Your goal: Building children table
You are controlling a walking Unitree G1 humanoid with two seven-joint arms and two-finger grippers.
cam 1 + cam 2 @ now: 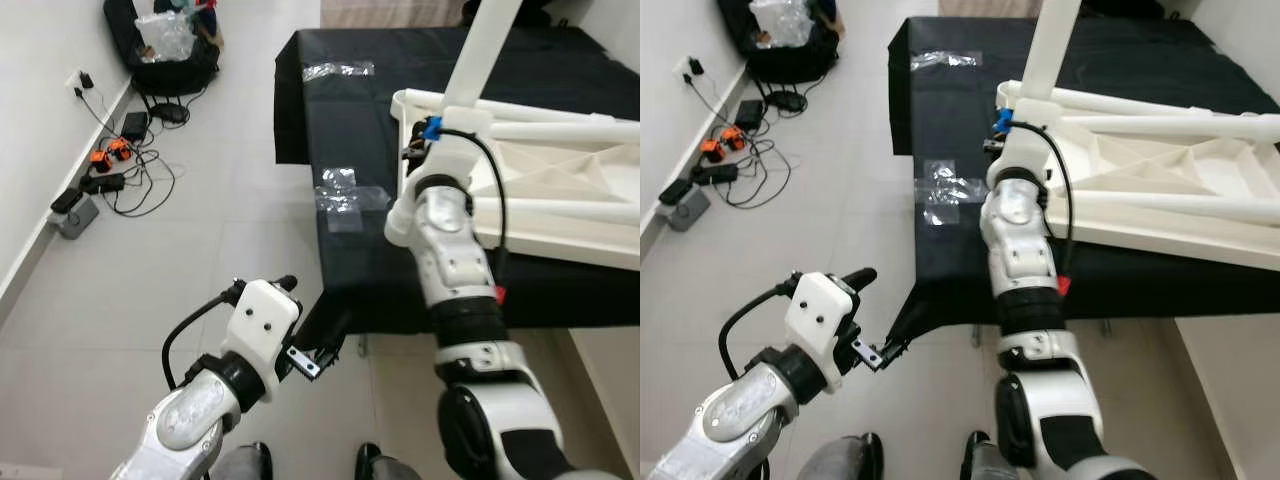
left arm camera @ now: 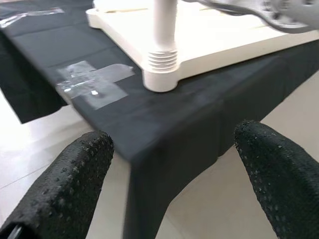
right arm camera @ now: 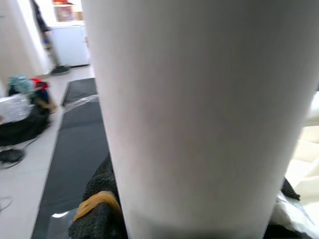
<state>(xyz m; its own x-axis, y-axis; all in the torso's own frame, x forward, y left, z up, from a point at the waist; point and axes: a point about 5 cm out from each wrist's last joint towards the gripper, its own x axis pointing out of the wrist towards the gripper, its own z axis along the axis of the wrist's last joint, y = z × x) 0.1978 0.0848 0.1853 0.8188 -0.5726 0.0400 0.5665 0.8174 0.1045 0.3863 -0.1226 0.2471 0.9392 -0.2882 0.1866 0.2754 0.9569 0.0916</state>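
One white table leg [image 1: 478, 55] stands in the right gripper's [image 3: 189, 219] grasp; left gripper [image 2: 174, 189] spread.

Smooth matt white plastic table leg [image 3: 199, 114], matt black cloth [image 1: 380, 120], glossy clear tape [image 2: 92, 82], rough pebbled black fingers [image 2: 75, 184].

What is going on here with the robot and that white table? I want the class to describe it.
The robot is putting together a white children's table, which lies upside down on a surface draped in black cloth. Its right hand is up at the corner of the tabletop, closed around a white leg that stands upright in its socket there. The left hand hangs open and low beside the near edge of the black cloth, holding nothing. Clear tape patches lie on the cloth.
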